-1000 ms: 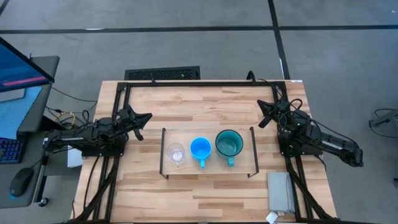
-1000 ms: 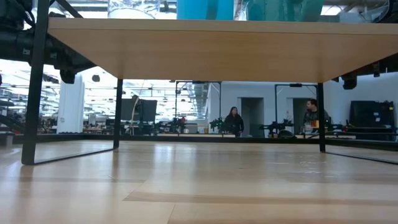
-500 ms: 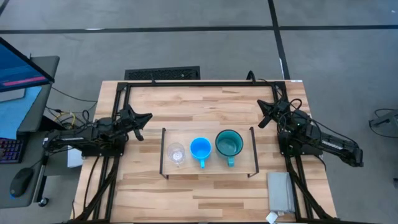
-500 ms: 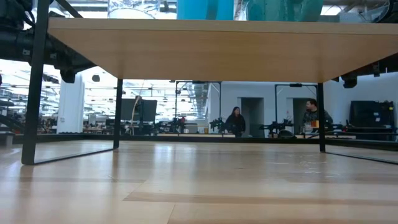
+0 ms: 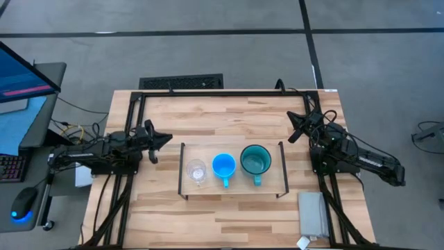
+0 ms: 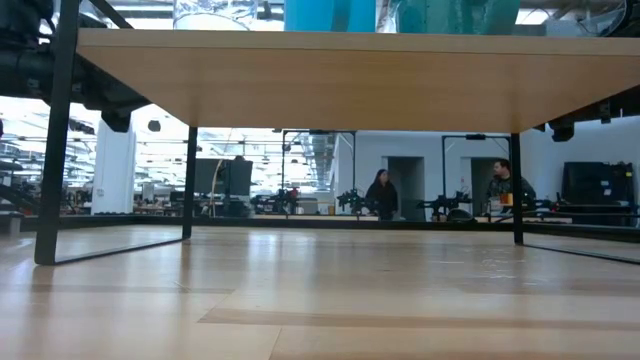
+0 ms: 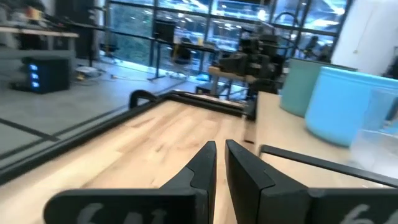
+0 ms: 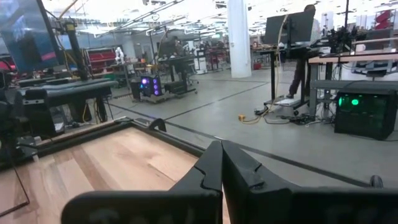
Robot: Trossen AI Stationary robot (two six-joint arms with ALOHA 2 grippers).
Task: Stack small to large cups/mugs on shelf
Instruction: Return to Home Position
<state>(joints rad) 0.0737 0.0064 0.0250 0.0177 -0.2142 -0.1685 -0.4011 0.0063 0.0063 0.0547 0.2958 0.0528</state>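
The left claw (image 5: pixel 161 137), nearly closed and empty, is sitting near the low light-wood shelf (image 5: pixel 267 183) carrying the small clear glass cup (image 5: pixel 196 171), bright blue handled mug (image 5: pixel 223 166) and larger teal handled mug (image 5: pixel 255 160); the right claw (image 5: pixel 293 126) is waiting closed. A wide left-arm swing could be knocking the black wire upright (image 5: pixel 182 161), jolting the glass

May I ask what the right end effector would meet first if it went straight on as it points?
Probably the black frame rail at the table's back edge; the right end effector would cross only tabletop first, height unclear.
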